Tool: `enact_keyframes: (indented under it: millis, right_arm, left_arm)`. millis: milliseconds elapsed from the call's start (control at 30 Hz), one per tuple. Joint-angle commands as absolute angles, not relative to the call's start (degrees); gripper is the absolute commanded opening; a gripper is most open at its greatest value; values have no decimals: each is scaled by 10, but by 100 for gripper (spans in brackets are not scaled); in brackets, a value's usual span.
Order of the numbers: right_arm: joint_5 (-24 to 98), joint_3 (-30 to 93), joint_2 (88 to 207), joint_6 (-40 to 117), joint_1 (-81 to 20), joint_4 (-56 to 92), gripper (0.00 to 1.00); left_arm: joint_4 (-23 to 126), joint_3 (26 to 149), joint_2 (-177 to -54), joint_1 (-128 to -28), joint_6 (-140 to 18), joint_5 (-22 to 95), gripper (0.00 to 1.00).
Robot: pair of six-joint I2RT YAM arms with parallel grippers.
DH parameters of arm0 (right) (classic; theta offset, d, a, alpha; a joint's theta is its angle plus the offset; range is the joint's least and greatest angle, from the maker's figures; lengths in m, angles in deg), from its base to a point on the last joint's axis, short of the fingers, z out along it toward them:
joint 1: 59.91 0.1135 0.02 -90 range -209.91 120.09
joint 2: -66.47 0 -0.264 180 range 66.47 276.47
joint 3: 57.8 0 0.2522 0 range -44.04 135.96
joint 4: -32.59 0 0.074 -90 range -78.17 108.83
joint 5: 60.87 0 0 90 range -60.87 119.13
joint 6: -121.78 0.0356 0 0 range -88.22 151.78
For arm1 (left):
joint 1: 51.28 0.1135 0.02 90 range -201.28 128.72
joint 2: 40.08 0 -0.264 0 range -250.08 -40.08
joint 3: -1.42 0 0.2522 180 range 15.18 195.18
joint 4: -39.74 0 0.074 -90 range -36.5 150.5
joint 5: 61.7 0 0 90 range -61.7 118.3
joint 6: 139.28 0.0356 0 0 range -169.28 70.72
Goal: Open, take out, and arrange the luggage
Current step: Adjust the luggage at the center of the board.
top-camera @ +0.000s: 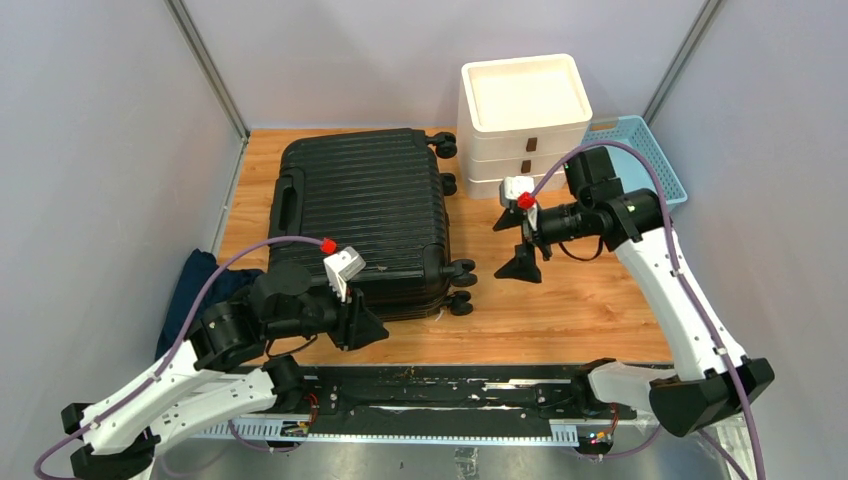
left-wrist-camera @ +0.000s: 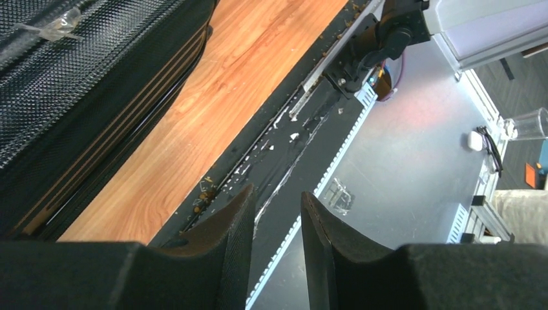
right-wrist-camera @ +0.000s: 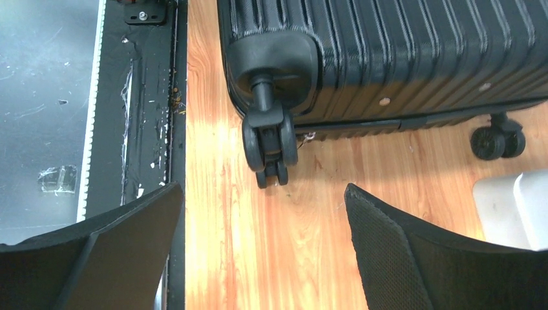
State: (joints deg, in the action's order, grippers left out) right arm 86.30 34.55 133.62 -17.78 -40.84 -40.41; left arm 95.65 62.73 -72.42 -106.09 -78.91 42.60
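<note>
The luggage [top-camera: 360,215], a black ribbed hard-shell suitcase, lies flat and closed on the left half of the wooden table, with its wheels toward the right. My left gripper [top-camera: 365,325] hovers at its near edge over the table front. Its fingers are a narrow gap apart and hold nothing. In the left wrist view [left-wrist-camera: 278,194] the suitcase side [left-wrist-camera: 77,84] is at upper left. My right gripper [top-camera: 515,245] is wide open and empty, just right of the near wheels. The right wrist view [right-wrist-camera: 263,188] shows the shell [right-wrist-camera: 400,51] and a double wheel [right-wrist-camera: 268,139] ahead of the fingers.
A white stacked drawer unit [top-camera: 525,120] stands at the back right beside the suitcase's far wheels. A light-blue mesh basket [top-camera: 650,150] is behind my right arm. A dark blue cloth [top-camera: 195,285] lies on the table's front left corner. A black rail [top-camera: 440,385] runs along the front.
</note>
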Motion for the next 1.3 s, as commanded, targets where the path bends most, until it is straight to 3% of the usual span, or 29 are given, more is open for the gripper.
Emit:
enact_keyframes:
  millis: [0,267,433,600,933,1133,1267]
  right_arm:
    - [824,404,1384,-201,-364,-442,99]
    - [742,409,1467,-151,-260,-401,99]
    - [679,407,1507,-136,-214,-384,95]
    - [641,402,1521,-125,-195,-371,83]
    - [569,420,1531,-96,-196,-354,38]
    - [503,430,1539,-55,-213,-324,32]
    - [512,429,1525,-39,-235,-315,36]
  left_arm:
    - [963,613,-721,-1058,-801,388,33]
    - [962,625,-781,-1058,-784,330,15]
    - [963,631,-802,-1058,-762,263,10]
    - [939,617,-808,-1058,-735,197,8]
    - [864,600,-823,-1056,-691,132,7]
    - [825,598,-836,-1042,-673,123,7]
    - [807,596,-837,-1036,-668,130,7]
